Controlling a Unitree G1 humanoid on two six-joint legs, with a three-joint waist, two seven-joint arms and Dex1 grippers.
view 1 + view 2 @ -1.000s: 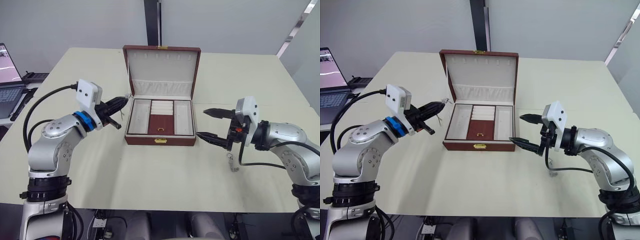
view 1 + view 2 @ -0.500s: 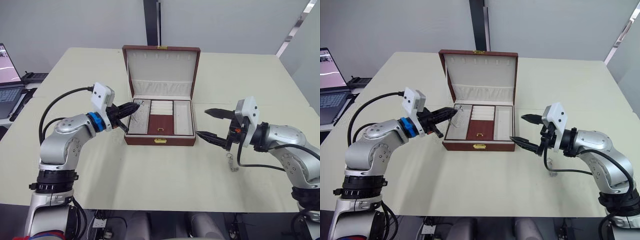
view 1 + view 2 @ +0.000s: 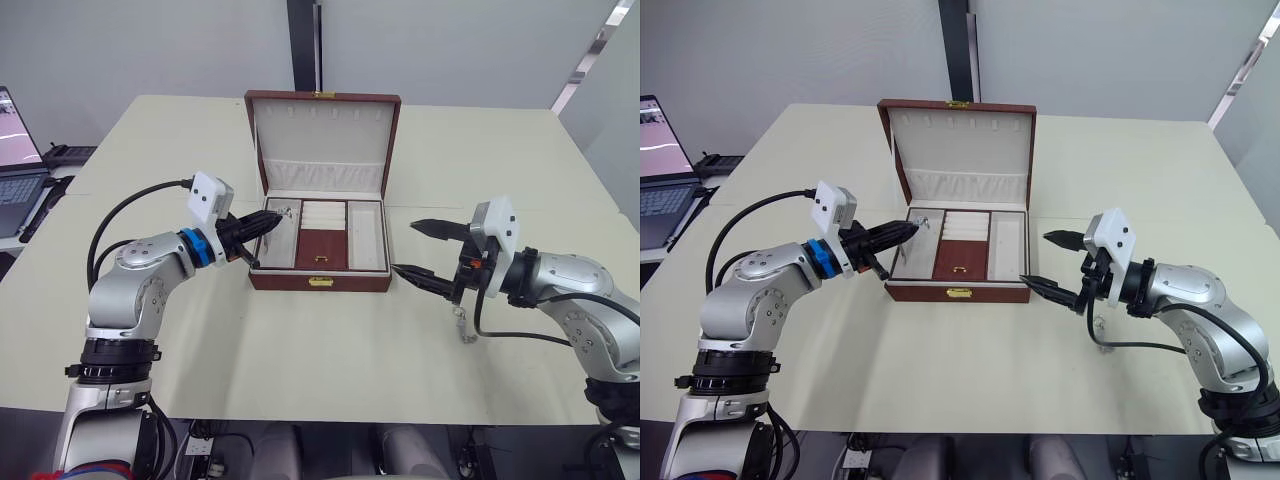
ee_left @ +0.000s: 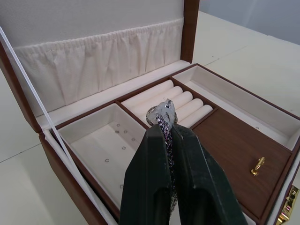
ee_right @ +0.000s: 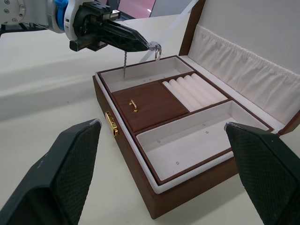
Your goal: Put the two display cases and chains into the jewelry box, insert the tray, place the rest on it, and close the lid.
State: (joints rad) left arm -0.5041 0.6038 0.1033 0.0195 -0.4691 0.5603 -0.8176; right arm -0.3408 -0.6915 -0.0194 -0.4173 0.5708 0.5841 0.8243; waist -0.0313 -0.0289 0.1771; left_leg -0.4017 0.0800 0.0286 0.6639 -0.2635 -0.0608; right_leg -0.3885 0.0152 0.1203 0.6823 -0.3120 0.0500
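From my head camera I see the jewelry box (image 3: 320, 235) standing open at the middle of the cream table (image 3: 300, 350), its lid (image 3: 322, 143) upright at the box's 12 o'clock edge with the gathered cream pocket facing me. The tray (image 3: 322, 240) is seated inside the box, its brown flap with the small gold knob (image 3: 321, 259) in the centre front and the ring rolls (image 4: 168, 98) behind it. My left gripper (image 3: 268, 219) reaches in from the box's 9 o'clock side, its fingers pinched narrow on a silver chain (image 5: 125, 60); the chain's ring end (image 4: 161, 114) sticks out past the fingertips and the rest hangs straight down over the tray's left compartment (image 4: 110, 145). I cannot tell whether the dangling end touches the lining. My right gripper (image 3: 418, 250) sits at the box's 3 o'clock, just beside its right wall, fingers spread wide and holding nothing. Another chain (image 3: 462, 322) lies on the table under my right forearm, at about 4 o'clock from the box. A laptop (image 3: 18, 160) sits off the table's left edge, at roughly 9 o'clock.
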